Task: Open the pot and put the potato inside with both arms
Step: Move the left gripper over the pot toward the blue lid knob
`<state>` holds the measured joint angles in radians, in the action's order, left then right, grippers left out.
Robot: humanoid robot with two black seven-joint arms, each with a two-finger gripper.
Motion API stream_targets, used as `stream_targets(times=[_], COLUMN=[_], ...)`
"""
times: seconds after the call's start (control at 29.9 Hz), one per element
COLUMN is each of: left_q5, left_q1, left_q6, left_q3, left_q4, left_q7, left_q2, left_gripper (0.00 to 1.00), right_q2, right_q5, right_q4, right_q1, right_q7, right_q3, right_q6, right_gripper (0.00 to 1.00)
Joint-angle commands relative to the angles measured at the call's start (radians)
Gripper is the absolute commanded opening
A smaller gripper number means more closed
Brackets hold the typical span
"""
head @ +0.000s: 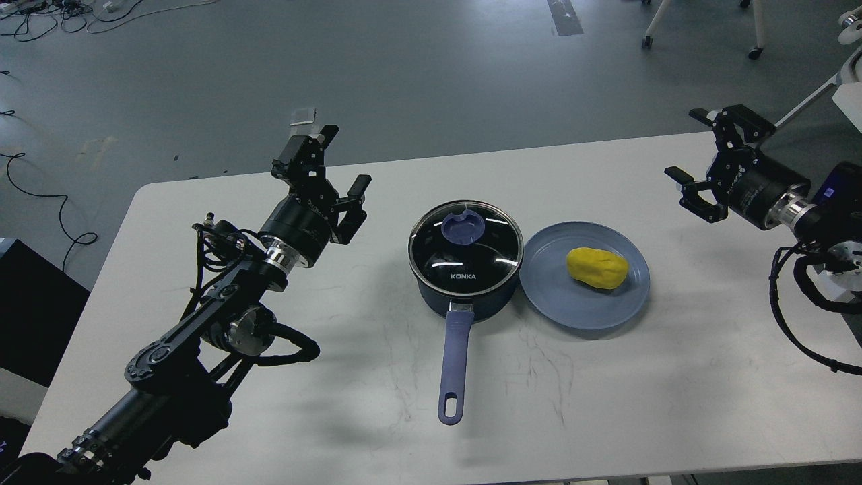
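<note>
The navy pot point(465, 286) stands mid-table with its glass lid point(466, 248) on, marked KONKA, and a blue knob point(462, 226) on top. Its long blue handle point(453, 364) points toward me. Right of it, the yellow potato point(597, 267) lies on a flat blue plate point(572, 306). My left gripper point(345, 156) hangs open above the table, left of the pot, with nothing between its fingers. At the table's far right, my right gripper point(688, 145) is also open and empty, well right of the plate.
The white table point(350, 417) has its far edge just behind both grippers. Grey floor lies beyond, with cables point(40, 17) at the far left and chair legs point(700, 27) at the top right. A dark box point(34, 303) sits left of the table.
</note>
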<state>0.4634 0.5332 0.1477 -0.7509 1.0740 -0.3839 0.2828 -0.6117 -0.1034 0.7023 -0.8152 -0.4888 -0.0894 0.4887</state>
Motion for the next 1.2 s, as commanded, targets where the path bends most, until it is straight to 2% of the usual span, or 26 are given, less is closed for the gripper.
stream_targets(times=[0.0,0.17,0.4,0.53,0.6,0.64,0.67,0.74,0.9,1.17], left_q5=[0.0,-0.002,-0.003,0.012,0.043,0.108,0.153,0.344,0.629,1.256], left_q1=[-0.015,-0.016,-0.013,-0.001,0.007,0.026,0.039,0.071,0.134,0.361], left_q6=[0.021,0.023,0.029,0.148,0.145,0.141,0.139,0.165,0.165,0.102], left_q3=[0.01,0.016,0.015,0.015,0.015,0.015,0.015,0.016,0.024,0.225], left_q4=[0.001,0.0,-0.032,-0.022,-0.008,0.009,0.017,0.064,0.139,0.138], left_q7=[-0.001,0.008,-0.006,-0.016,-0.041,-0.087,-0.105,-0.105,-0.105,-0.105], left_q2=[0.001,-0.005,0.015,0.067,0.07,0.075,0.076,0.096,0.102,0.098], left_gripper=[0.98,0.98,0.98,0.98,0.98,0.98,0.98,0.98,0.98,0.98], right_q2=[0.0,0.0,0.0,0.0,0.0,0.001,0.001,0.001,0.001,0.001], right_q5=[0.002,0.001,0.002,0.002,0.002,0.002,0.002,0.002,0.002,0.002], right_q4=[0.002,0.002,0.0,0.0,0.0,0.0,-0.001,-0.001,-0.001,0.0], right_q1=[0.008,0.013,0.014,0.014,0.016,0.016,0.018,0.021,0.027,0.041], right_q7=[0.0,0.0,0.0,0.0,0.0,0.0,0.0,0.0,0.0,0.0], right_q3=[0.0,0.0,-0.001,-0.001,0.0,-0.001,-0.001,-0.001,0.0,0.0], right_q6=[0.0,0.0,0.0,0.0,0.0,0.0,0.0,0.0,0.0,0.0], right_gripper=[0.97,0.97,0.97,0.98,0.98,0.98,0.98,0.98,0.98,0.98])
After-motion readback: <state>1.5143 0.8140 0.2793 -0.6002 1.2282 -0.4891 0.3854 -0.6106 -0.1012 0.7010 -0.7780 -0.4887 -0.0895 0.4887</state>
